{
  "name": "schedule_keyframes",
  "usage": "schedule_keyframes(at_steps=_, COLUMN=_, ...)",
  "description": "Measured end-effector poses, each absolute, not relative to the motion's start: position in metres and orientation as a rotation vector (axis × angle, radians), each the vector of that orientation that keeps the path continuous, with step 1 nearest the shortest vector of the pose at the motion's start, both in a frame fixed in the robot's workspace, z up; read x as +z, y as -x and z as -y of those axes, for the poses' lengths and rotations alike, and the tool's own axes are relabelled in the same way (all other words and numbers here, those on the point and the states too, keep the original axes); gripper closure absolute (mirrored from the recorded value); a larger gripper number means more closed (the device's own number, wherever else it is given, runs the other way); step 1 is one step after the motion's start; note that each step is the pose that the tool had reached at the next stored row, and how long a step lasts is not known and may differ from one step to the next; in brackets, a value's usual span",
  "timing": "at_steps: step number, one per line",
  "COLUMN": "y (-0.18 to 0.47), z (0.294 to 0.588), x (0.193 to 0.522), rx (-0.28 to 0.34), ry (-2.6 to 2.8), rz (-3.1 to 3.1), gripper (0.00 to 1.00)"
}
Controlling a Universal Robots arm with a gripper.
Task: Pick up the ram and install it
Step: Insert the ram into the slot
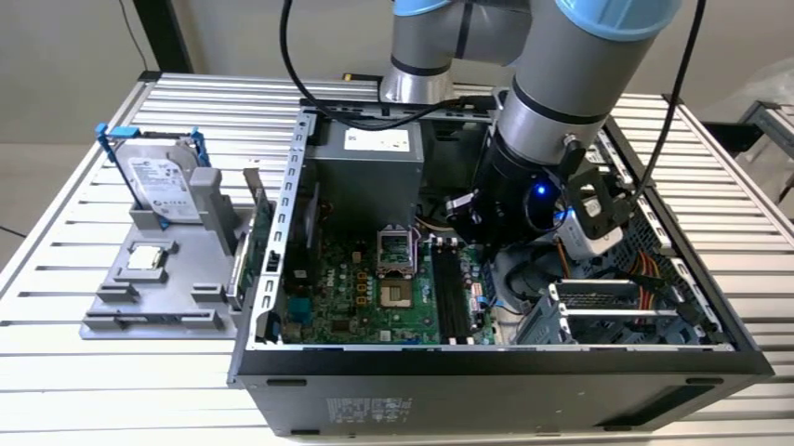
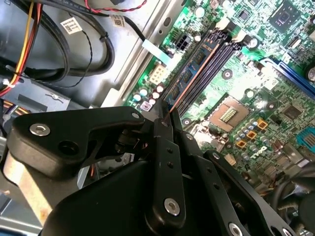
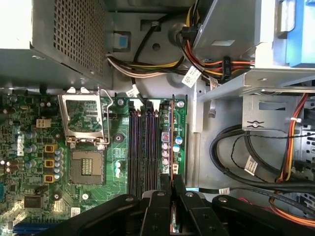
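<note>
- Exterior view: the arm [image 1: 564,111] reaches into the open computer case [image 1: 496,367] on the table [image 1: 112,381], above the motherboard [image 1: 353,297].
- Second wrist view: the claw [image 2: 166,118] is pinched narrow on the ram [image 2: 189,73], which stands on edge along the black slots [image 2: 209,69].
- First wrist view: the ram [image 3: 171,142] stands at the slot nearest the board's edge, with the claw [image 3: 172,184] gripping it near its middle.

Robotics lab bench set up for computer assembly.
An industrial robot arm [image 1: 564,111] is seen above a slatted aluminium tabletop [image 1: 74,390], on which an opened computer case [image 1: 496,381] is laid and a hard drive [image 1: 162,181] is kept in a grey parts fixture [image 1: 149,297].
</note>
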State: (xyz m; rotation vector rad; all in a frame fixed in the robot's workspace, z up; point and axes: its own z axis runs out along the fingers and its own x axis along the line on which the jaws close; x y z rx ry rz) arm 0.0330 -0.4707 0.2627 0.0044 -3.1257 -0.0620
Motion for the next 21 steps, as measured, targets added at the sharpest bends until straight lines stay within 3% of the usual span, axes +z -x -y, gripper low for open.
schedule_keyframes(at_steps=21, y=-0.032, z=0.473, x=0.248, rx=-0.056, ry=-0.004, rz=3.125, gripper=1.0)
